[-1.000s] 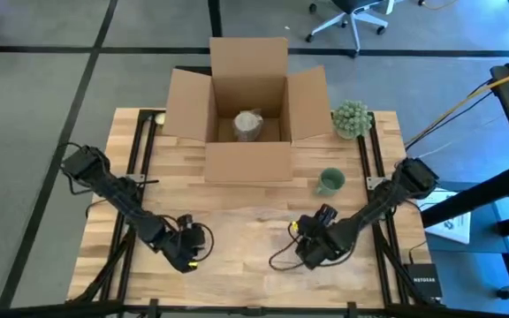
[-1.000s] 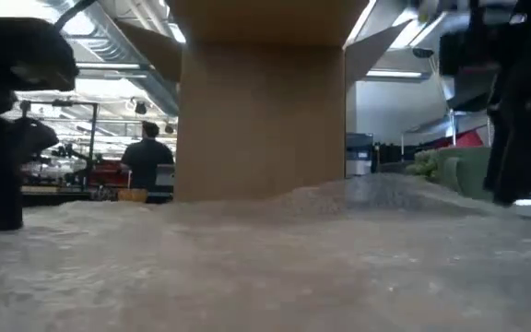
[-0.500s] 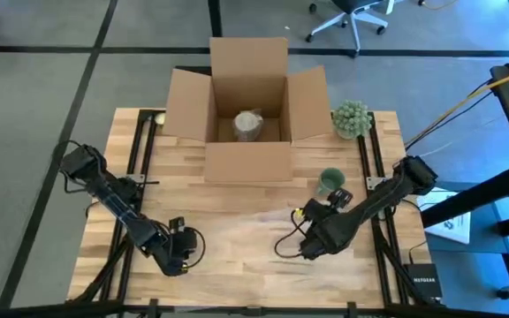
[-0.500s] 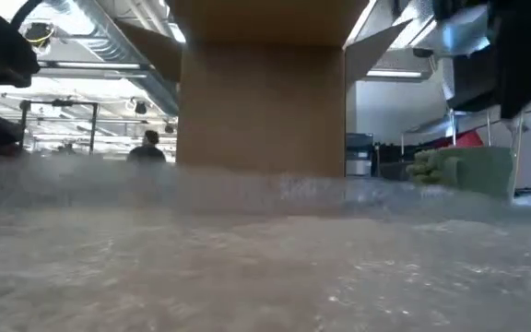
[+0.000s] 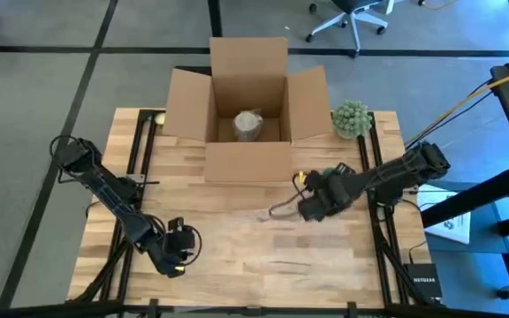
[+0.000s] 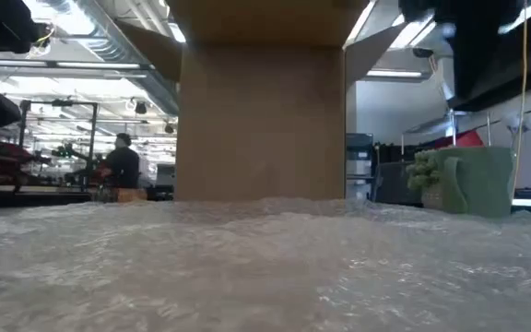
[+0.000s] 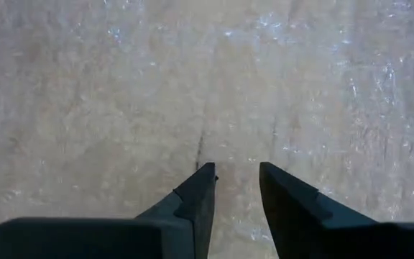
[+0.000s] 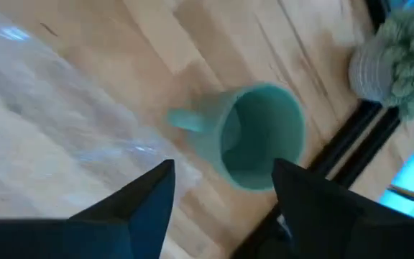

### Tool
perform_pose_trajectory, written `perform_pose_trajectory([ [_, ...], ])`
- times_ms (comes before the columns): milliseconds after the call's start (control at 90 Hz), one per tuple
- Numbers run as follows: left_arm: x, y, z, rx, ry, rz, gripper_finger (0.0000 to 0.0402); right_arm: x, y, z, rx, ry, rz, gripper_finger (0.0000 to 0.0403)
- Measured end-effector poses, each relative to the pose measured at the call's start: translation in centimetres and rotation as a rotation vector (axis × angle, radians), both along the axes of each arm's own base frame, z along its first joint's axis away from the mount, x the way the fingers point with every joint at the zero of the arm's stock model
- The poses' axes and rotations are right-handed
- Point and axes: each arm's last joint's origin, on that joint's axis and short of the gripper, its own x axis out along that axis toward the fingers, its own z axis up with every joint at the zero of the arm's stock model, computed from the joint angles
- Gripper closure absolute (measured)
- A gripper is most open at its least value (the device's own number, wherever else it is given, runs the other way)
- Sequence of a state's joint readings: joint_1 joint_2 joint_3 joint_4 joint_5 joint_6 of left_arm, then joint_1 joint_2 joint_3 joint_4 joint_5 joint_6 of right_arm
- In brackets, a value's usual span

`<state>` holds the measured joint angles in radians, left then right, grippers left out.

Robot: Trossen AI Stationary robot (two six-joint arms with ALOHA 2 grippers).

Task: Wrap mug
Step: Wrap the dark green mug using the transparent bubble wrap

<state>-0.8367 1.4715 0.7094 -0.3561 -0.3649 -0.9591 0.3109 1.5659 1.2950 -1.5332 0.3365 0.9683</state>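
Fingers spread on my right gripper (image 8: 221, 191), hovering just above the green mug (image 8: 254, 137) — smooth, round, standing upright with its mouth open toward me and its handle pointing at the crinkly clear bubble wrap (image 6: 247, 267). It sits on the wooden table (image 5: 237, 199) near the cardboard box (image 5: 247, 97) (plant (image 5: 352, 117) beyond). My left gripper (image 7: 234, 183), fingers slightly parted, hangs over the wrap.

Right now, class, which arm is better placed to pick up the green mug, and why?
The right arm. Its pincer is open right above the green mug, while the left pincer hovers over the bubble wrap at the table's front left, far from it.
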Motion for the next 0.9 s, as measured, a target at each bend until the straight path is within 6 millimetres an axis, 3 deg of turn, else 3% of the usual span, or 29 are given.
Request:
perform_pose_trajectory([
  [200,-0.3,-0.3,0.0,-0.002,-0.001,-0.01,0.0308,-0.8,-1.7,-3.5,0.119,0.105,0.154,0.0217],
  [578,-0.2,-0.3,0.1,-0.004,-0.007,-0.016,0.0308,-2.0,-2.5,-9.9,0.199,0.067,0.231,0.0228],
  [678,-0.2,-0.3,0.1,-0.007,-0.007,-0.012,0.0308,-2.1,-2.5,-10.2,0.199,0.07,0.234,0.027],
  [811,-0.2,-0.3,0.1,-0.007,-0.007,-0.011,0.0308,-2.2,-2.4,-10.2,0.225,0.082,0.257,0.0376],
  [900,-0.2,-0.3,0.1,-0.007,-0.007,-0.01,0.0308,-2.2,-2.4,-10.1,0.224,0.086,0.253,0.0388],
])
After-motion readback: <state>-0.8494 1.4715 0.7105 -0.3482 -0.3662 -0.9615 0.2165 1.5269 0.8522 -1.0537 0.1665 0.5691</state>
